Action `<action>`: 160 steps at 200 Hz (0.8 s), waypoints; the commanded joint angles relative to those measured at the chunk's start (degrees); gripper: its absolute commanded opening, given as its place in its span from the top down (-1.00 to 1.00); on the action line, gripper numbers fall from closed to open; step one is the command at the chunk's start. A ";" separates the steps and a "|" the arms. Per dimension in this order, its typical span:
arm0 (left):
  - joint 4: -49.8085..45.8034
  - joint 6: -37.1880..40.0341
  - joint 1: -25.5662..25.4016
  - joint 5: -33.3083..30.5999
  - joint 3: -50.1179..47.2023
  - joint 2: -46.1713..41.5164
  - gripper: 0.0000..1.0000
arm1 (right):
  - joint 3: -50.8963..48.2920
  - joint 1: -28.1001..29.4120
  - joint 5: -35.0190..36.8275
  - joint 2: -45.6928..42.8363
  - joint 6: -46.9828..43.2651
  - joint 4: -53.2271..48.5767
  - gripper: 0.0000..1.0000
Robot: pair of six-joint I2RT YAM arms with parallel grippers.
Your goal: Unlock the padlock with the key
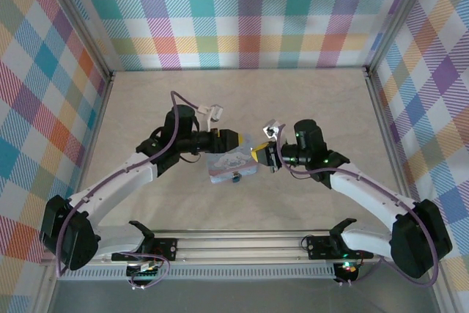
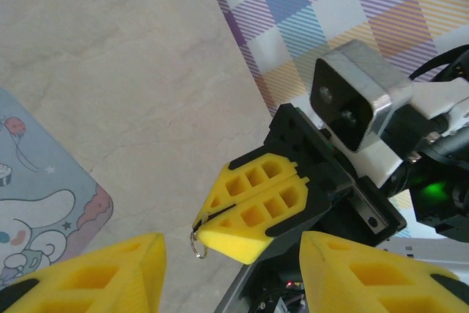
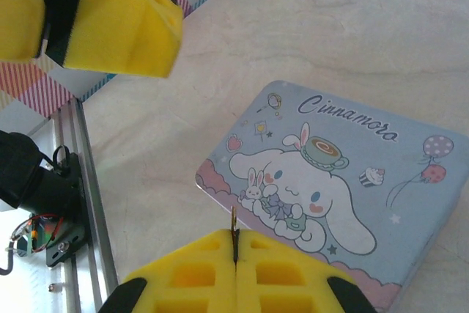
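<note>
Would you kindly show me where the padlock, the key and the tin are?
padlock [image 1: 236, 177], top view, its blue body.
key [image 3: 233, 223], right wrist view, its protruding tip.
tin [image 3: 396, 181], right wrist view, printed lid.

**Key** [image 3: 233, 219] – a thin, dark metal sliver with a small wire ring [image 2: 198, 244] at one end. It is clamped in the seam between the closed jaws of the right gripper [image 3: 234, 243]. The blade projects a short way past the pad tips and the ring hangs free at the lower corner of the pads. The ring lies ahead of the parted jaws of the left gripper [image 1: 236, 139], not between them.

**Padlock** [image 1: 236, 177] – a tiny blue body; its shackle is too small to make out. It lies nearer the arm bases than either pair of jaws, clear of both.
</note>
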 commanded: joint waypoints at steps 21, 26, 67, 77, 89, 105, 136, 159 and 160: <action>0.95 -4.07 -1.00 -1.65 2.19 1.65 -0.02 | 2.29 4.70 13.58 -1.44 -6.90 -2.06 1.00; -0.35 -5.28 -1.00 -2.84 2.59 1.99 -0.01 | 2.12 5.68 17.08 -1.85 -8.01 -2.03 0.99; -7.45 -18.92 -0.92 -5.42 6.51 6.12 0.06 | 0.00 12.78 36.44 -4.63 -23.48 3.55 1.00; -6.41 -23.02 -0.96 -4.45 6.52 6.82 0.08 | 0.33 14.10 39.02 -4.30 -27.77 4.14 1.00; -6.14 -26.59 -0.94 -4.11 6.73 7.16 0.09 | 0.48 15.42 42.18 -3.65 -33.05 4.96 1.00; -6.70 -28.70 -1.12 -5.23 6.72 6.69 0.09 | 0.52 16.50 45.24 -2.68 -38.11 6.28 1.00; -5.83 -31.49 -1.27 -6.79 5.43 5.50 0.12 | 2.05 17.58 47.41 -0.39 -42.37 6.02 1.00; -6.11 -32.40 -1.42 -6.40 5.12 6.16 0.20 | 2.53 18.45 48.27 1.13 -43.49 7.01 1.00; -6.17 -32.43 -1.43 -6.35 5.12 6.17 0.21 | 2.54 18.48 48.32 1.24 -43.46 7.02 1.00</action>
